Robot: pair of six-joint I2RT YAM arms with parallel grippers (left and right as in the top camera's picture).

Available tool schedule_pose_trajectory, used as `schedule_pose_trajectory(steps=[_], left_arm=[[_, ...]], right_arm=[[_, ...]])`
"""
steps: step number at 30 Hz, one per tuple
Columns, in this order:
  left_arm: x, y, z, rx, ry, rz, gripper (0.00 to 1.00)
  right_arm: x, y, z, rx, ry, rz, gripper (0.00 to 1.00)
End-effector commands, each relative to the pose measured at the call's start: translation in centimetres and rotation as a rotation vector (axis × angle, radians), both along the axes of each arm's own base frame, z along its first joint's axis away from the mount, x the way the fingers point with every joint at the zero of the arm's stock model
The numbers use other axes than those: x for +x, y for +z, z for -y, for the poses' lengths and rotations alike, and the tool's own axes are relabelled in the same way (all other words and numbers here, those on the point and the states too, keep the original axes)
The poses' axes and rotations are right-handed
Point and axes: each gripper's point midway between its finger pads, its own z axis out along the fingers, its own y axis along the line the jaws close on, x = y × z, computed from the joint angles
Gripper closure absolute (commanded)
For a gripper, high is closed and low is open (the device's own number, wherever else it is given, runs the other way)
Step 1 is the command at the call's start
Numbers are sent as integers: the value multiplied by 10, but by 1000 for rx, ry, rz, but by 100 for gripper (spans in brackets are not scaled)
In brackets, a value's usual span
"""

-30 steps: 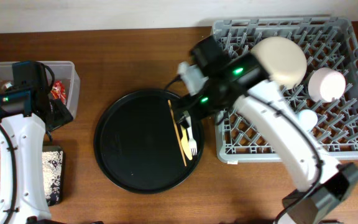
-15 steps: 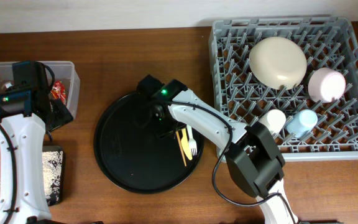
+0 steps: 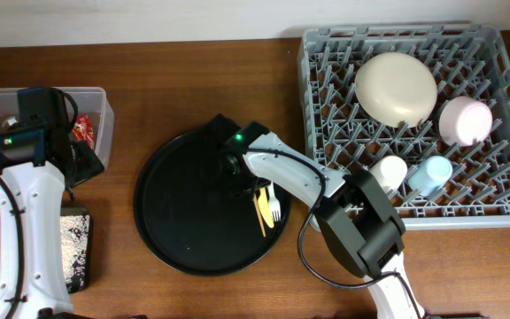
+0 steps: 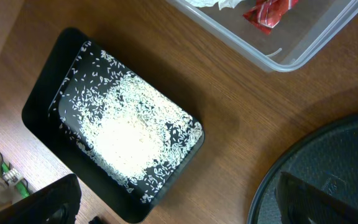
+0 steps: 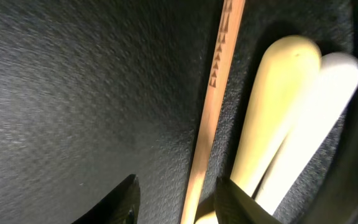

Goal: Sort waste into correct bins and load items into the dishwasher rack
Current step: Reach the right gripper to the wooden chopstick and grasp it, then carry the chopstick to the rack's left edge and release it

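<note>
Now right gripper (image 5: 176, 202) low over round black tray (image 3: 175, 221), fingers (image 5: 114, 206) parted astride orange chopstick (image 5: 213, 112), gripping nothing; yellow knife (image 5: 272, 118) just beside; left gripper (image 4: 179, 199) spread wide, empty.

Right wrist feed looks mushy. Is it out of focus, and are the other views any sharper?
Right wrist: very close to the tray, so the chopstick and knife look slightly soft, the right fingers dark blurs. Left wrist: rice crisp, only the left fingers blurred. Overhead: sharp, evenly lit, no glare.
</note>
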Motion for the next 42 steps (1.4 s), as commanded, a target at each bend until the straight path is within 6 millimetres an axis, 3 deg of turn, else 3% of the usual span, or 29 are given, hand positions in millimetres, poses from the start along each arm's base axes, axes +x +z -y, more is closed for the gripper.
schedule_pose_trajectory(steps=[1,7,9,13,16,17,22,26,32,36,37,38,42], left_arm=[[-1,5,-2,12,7,12,1],[-1,5,-2,12,7,12,1],[-1,5,-2,12,7,12,1],[-1,5,-2,12,7,12,1],[-1,5,-2,12,7,12,1],[-1,5,-2,11,7,12,1],[0,5,-1,9,3,13,1],[0,5,-1,9,3,13,1],[0,5,-1,9,3,13,1],[0,5,-1,9,2,12,1],[0,5,-1,9,2,12,1],[0,5,-1,9,2,13,1],[0,5,-1,9,3,13,1]], right_arm=[[3,-16,4,-11,-9,17,57],[-4,-40,16,-40,-11,24,57],[-4,-41,16,-40,-12,24,69],[-4,-41,16,-41,-11,23,78],[-4,-41,16,-41,-11,23,80],[-4,-41,16,-41,-11,22,85],[-4,-41,16,-41,-11,22,94],[1,-33,12,-31,-11,33,96],[16,15,-3,8,-12,70,96],[30,72,-9,76,-1,149,96],[34,85,-3,85,-17,163,96],[46,110,19,96,-70,182,96],[69,169,95,118,-192,257,96]])
